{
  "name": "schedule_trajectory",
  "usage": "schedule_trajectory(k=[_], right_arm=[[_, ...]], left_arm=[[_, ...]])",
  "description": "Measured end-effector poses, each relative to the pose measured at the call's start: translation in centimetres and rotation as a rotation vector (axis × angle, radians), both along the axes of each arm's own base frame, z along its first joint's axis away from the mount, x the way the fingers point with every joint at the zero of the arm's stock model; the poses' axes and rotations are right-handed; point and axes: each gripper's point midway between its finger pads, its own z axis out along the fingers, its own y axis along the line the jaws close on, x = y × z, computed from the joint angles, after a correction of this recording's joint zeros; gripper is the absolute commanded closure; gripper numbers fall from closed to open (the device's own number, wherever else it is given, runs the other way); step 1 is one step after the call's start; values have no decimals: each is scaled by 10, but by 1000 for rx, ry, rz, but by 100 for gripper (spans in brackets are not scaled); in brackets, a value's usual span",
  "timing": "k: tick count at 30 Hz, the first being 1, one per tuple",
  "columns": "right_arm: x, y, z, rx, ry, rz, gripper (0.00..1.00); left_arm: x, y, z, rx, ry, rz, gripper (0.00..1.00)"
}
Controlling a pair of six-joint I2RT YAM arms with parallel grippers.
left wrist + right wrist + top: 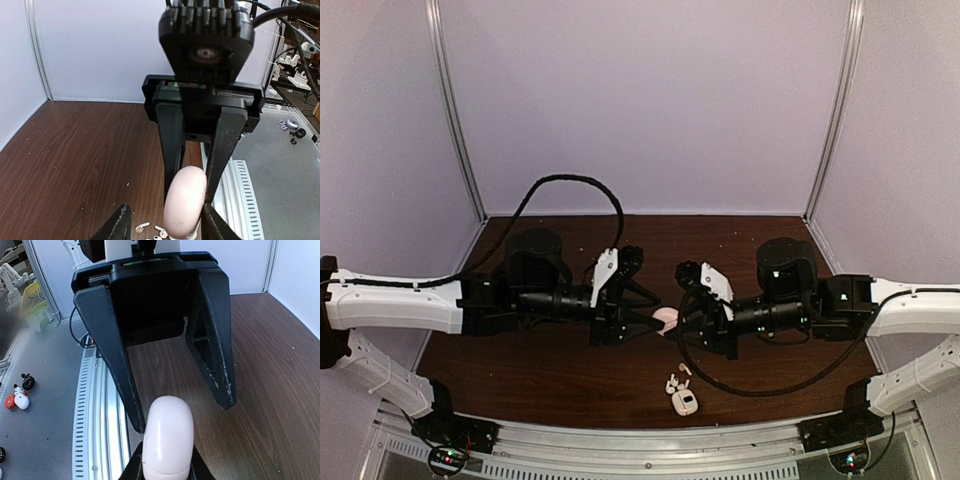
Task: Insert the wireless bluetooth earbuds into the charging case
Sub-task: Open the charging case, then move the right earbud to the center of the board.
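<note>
The white charging case point(684, 402) lies on the brown table near the front edge. Three white earbuds point(672, 384) lie loose just behind it, and they also show low in the left wrist view as the earbuds point(142, 227). Both grippers meet in mid-air above the table's middle, well behind the case. My right gripper point(165, 471) is shut on a pale pink disc point(167, 437). My left gripper point(167, 226) stands open around that same disc point(185, 202), one finger close against it and the other well apart.
A perforated aluminium rail point(650, 440) runs along the table's near edge, just in front of the case. White walls with metal corner posts point(460, 130) close in the back and sides. Black cables point(590, 185) loop over both arms.
</note>
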Motion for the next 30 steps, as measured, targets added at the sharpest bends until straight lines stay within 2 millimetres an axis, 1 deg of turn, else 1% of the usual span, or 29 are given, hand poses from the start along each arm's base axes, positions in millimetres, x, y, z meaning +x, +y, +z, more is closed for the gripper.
schedule_trajectory(k=[5, 8, 12, 17, 20, 23, 26, 28, 30], right_arm=[[2, 0, -2, -5, -3, -6, 96], [0, 0, -2, -5, -4, 7, 97], [-1, 0, -2, -6, -2, 12, 97], [-1, 1, -2, -4, -2, 11, 97], [3, -1, -1, 12, 0, -1, 97], [13, -12, -5, 34, 17, -41, 97], [29, -32, -15, 54, 35, -112, 97], [38, -44, -20, 66, 49, -157, 97], [44, -56, -25, 86, 64, -199, 97]], left_arm=[[7, 4, 8, -15, -12, 50, 54], [15, 7, 13, -25, -16, 88, 55], [22, 9, 14, -28, -21, 118, 55], [23, 9, 14, -28, -22, 122, 51], [25, 13, 15, -37, -16, 130, 50], [34, 27, 21, -67, -8, 164, 48], [46, 42, 29, -100, -4, 207, 48], [52, 47, 32, -113, -2, 226, 48], [55, 48, 29, -113, 3, 235, 49]])
